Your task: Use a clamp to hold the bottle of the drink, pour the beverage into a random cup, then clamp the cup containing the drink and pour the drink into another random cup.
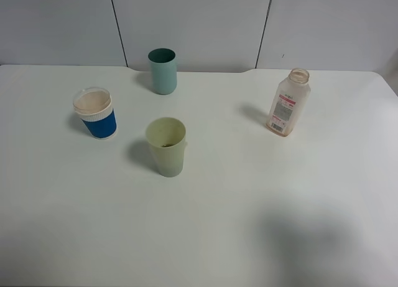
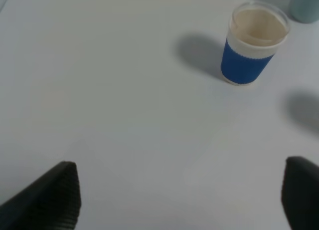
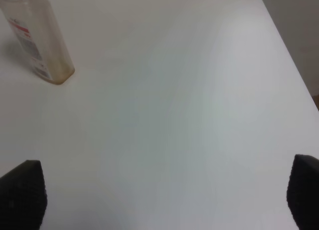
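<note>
An uncapped clear bottle (image 1: 288, 103) with a red-and-white label stands upright at the right of the table; the right wrist view shows this bottle (image 3: 37, 43) too. Three cups stand left of it: a clear cup with a blue sleeve (image 1: 95, 114) at the left, a teal cup (image 1: 162, 71) at the back, and a pale green cup (image 1: 166, 146) in the middle. The blue-sleeved cup (image 2: 253, 44) also appears in the left wrist view. My left gripper (image 2: 179, 200) is open over bare table, short of that cup. My right gripper (image 3: 167, 195) is open, well short of the bottle. Neither gripper shows in the exterior view.
The white table (image 1: 249, 206) ends at a grey panelled wall (image 1: 199, 19) behind the cups. The table's right edge (image 3: 289, 45) runs close by in the right wrist view. A soft shadow (image 1: 305, 237) lies on the front right of the table.
</note>
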Robot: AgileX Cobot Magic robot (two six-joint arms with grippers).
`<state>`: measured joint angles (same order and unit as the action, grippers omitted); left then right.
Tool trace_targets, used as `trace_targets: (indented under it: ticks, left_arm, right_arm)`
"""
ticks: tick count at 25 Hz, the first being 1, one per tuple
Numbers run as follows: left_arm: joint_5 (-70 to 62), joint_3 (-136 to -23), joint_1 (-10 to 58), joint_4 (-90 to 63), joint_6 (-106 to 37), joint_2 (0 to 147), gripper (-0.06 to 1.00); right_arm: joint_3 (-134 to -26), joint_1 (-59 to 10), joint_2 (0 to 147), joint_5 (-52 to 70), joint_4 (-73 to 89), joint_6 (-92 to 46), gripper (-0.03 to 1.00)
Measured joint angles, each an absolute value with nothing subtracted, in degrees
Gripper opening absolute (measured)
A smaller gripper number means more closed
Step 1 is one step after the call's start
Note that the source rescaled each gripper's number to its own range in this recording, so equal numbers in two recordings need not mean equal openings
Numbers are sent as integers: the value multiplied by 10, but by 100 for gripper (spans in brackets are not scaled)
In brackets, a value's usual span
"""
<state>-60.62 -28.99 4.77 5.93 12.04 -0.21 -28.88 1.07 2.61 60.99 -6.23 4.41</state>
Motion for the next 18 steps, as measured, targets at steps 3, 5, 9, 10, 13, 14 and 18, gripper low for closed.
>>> trace_targets:
  ticks: [3,5,9,10,13,14,18]
  left_arm:
    - [-606,-290,48,59,120,-2,88]
    - [-606,-290,48,59,120,-2,88]
    - [-606,-290,48,59,120,-2,88]
    - [-606,-290,48,59,120,-2,88]
    - [-606,-290,48,59,120,-2,88]
    - [-606,-290,48,59,120,-2,88]
    - [-606,-290,48,59,120,-2,88]
  right_arm:
    - [-289,11,26,610,-62,44,93]
    - [-289,11,26,610,-62,44,93]
    - [-289,11,26,610,-62,44,93]
    - [-289,11,26,610,-62,44,93]
    - [-289,11,26,610,-62,44,93]
    - [-289,11,26,610,-62,44,93]
    - [-289,11,26,610,-62,44,93]
